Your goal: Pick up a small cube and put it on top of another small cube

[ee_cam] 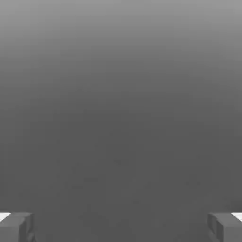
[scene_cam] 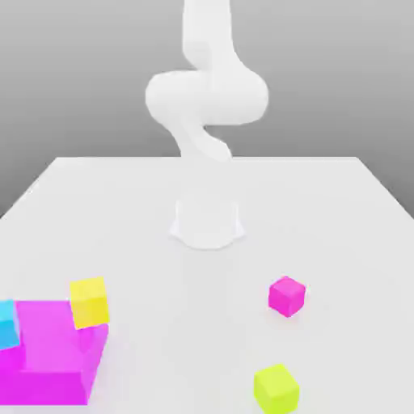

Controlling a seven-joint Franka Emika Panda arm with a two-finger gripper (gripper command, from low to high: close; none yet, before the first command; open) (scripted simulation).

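- Magenta flat block (scene_cam: 44,356) sits at the exterior view's far left, near edge of the white table (scene_cam: 340,218); big base w/ a cyan cube (scene_cam: 6,323) on its top at the left edge.
- Golden-yellow cube (scene_cam: 89,302) looks perched on the block's right rear corner, tilted a bit; can't tell how firmly it rests. Warmer tone than the lime one, so not the pick target. This cluster looks like clutter, well apart from the task pair.
- White arm (scene_cam: 206,97) rises mid-table from its round base (scene_cam: 208,222), folded up high, prob a neutral start pose: nothing approached yet.
- Gripper (ee_cam: 121,227) in the hand view: grey fingertips (ee_cam: 16,227) at opposite lower corners, spread wide, nothing between them. Plain grey backdrop ahead.
- Lime cube (scene_cam: 276,387), the one to pick, lies right of centre at the near edge, flat on the table, free on all sides, so easy to pinch from above.
- Magenta-pink small cube (scene_cam: 286,295), the stack base, sits just behind it and a touch further right, near but not touching. Short carry betw the two, judging by the gap.
- Task not begun; next step prob calls for lowering over the lime cube.
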